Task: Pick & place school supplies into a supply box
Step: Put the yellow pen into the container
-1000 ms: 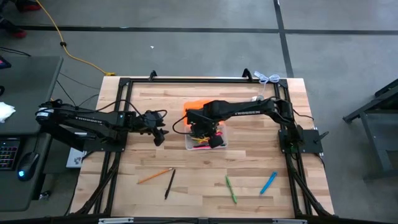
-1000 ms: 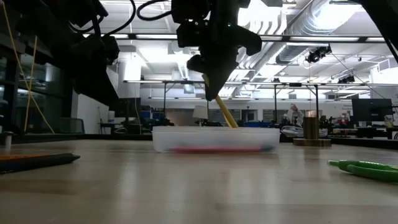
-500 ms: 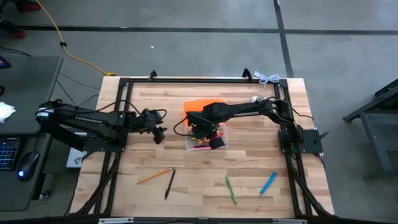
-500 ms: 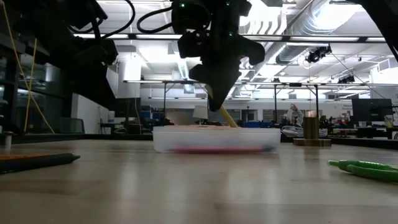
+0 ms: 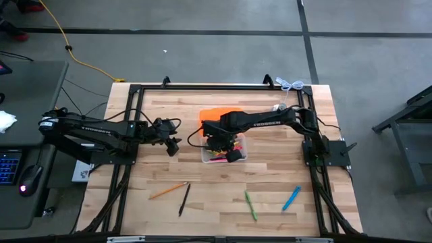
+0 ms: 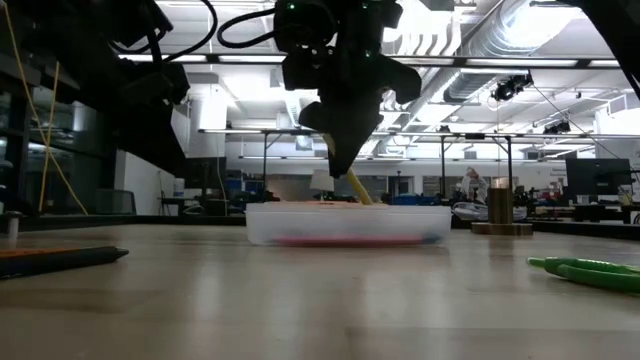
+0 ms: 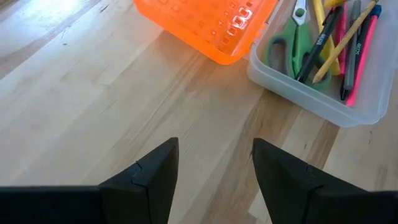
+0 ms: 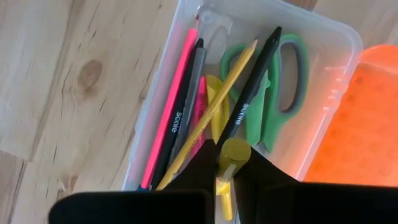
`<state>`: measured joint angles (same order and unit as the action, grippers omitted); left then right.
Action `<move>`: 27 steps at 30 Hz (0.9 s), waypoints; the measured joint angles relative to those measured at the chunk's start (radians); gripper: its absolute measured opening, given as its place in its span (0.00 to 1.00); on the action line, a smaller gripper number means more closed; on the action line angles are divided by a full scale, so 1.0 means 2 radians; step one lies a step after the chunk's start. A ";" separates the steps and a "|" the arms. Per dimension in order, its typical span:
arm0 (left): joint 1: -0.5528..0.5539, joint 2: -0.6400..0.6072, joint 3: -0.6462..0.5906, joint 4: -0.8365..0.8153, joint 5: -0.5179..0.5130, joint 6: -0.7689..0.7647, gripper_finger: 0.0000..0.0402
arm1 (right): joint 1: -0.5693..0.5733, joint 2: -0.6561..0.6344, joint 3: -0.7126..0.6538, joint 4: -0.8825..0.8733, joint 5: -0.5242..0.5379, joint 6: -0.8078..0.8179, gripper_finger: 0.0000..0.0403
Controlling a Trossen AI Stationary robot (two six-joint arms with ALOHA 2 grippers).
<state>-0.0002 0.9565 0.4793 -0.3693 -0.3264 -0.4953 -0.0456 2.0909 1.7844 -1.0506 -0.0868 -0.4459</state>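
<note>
Right hand (image 8: 225, 163) is pinched tight on a yellow marker (image 8: 231, 154), tilted down into the box (image 5: 223, 150) mid-bench so it should drop in alongside the scissors (image 8: 281, 93) and pens. Left hand (image 7: 214, 167) hangs partly open and empty beside the orange lid (image 7: 208, 25). The marker's lower end is hidden, probably touching the pile.

We saw a light wooden tabletop (image 5: 223, 189) bordered by a black metal frame (image 5: 202, 86), standing on a grey concrete floor (image 5: 202, 40) where a yellow cable (image 5: 61, 34) trailed. To one side sat a desk with a computer mouse (image 5: 27, 181), and a brass-coloured bell (image 6: 499, 210) stood at the tabletop's far edge.
</note>
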 joint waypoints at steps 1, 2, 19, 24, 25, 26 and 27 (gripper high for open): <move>0.000 0.000 0.000 0.000 0.000 0.000 0.58 | 0.000 0.000 0.000 0.001 0.000 -0.001 0.02; 0.000 0.000 0.000 0.000 0.000 0.000 0.58 | 0.000 0.000 0.000 0.003 0.000 -0.002 0.02; 0.000 0.000 0.000 0.000 0.000 0.004 0.58 | -0.009 0.036 0.000 0.014 0.000 -0.003 0.04; 0.000 0.000 0.000 0.000 0.000 0.008 0.58 | -0.015 0.037 0.000 0.016 -0.005 -0.002 0.03; 0.000 0.000 0.000 0.000 0.000 0.008 0.58 | -0.016 0.037 0.000 0.016 -0.008 -0.002 0.04; 0.000 0.000 0.000 0.000 0.000 0.008 0.58 | -0.017 0.037 0.000 0.017 -0.010 -0.002 0.04; 0.000 0.000 0.000 0.000 0.000 0.009 0.58 | -0.017 0.037 0.000 0.019 -0.010 -0.002 0.05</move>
<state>-0.0002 0.9565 0.4789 -0.3687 -0.3267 -0.4782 -0.0796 2.1654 1.7847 -1.0129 -0.1073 -0.4503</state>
